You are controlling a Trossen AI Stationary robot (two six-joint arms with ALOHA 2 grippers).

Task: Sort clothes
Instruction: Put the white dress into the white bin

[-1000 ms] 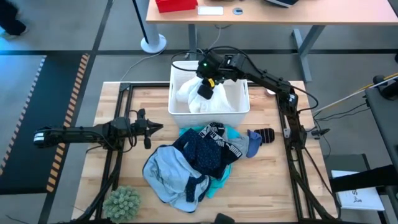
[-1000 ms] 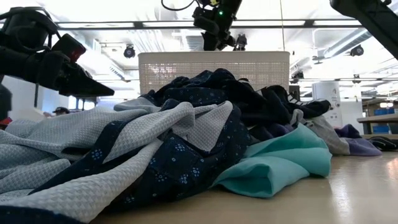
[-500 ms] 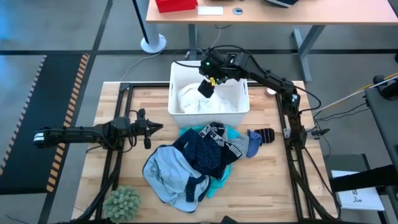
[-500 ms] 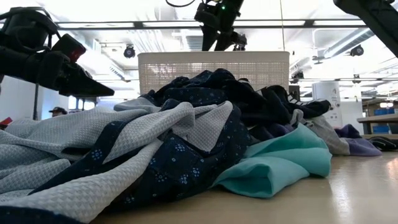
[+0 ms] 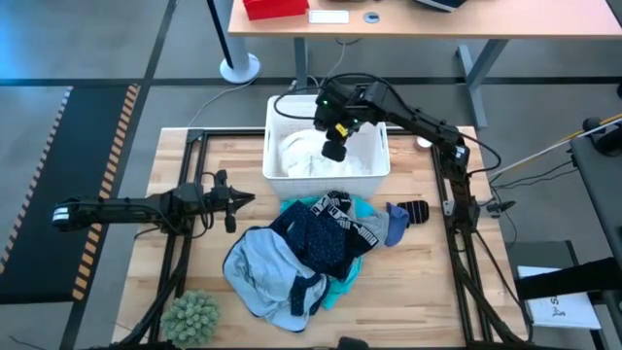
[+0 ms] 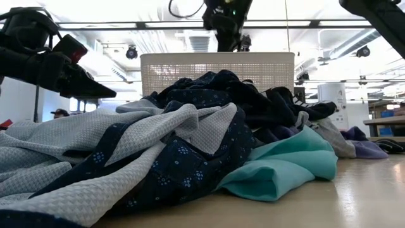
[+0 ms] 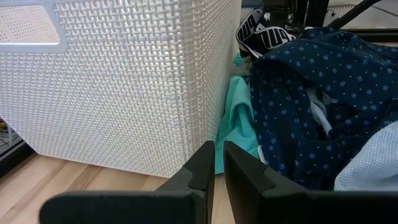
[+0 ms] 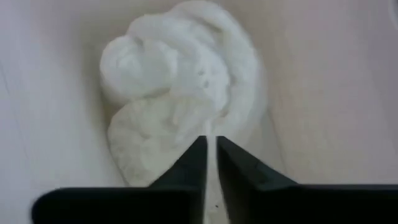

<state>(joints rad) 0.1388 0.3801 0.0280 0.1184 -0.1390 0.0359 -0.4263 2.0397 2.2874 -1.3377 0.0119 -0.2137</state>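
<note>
A white garment [image 5: 316, 157] lies bunched on the floor of the white basket [image 5: 268, 136]; it also shows in the right wrist view [image 8: 180, 81]. My right gripper [image 5: 335, 151] hangs over it, shut and empty [image 8: 210, 149]. A pile lies in front of the basket: a navy patterned piece [image 5: 321, 241], a light blue one [image 5: 260, 267], a turquoise one [image 5: 340, 289], a black one with a white lettered waistband [image 5: 342, 208], and a dark striped sock [image 5: 414, 211] to the right. My left gripper [image 5: 243, 199] waits shut left of the pile, near the basket's corner [image 7: 155, 93].
A fuzzy green ball [image 5: 191, 316] sits at the table's near left corner. Bare wood shows left of the pile and at the near right. A desk with a red box [image 5: 275, 8] stands beyond the table.
The white garment, which rose up under my right gripper a second ago, has dropped and now lies low in the basket. My right gripper has gone a little toward the table's right and near edges.
</note>
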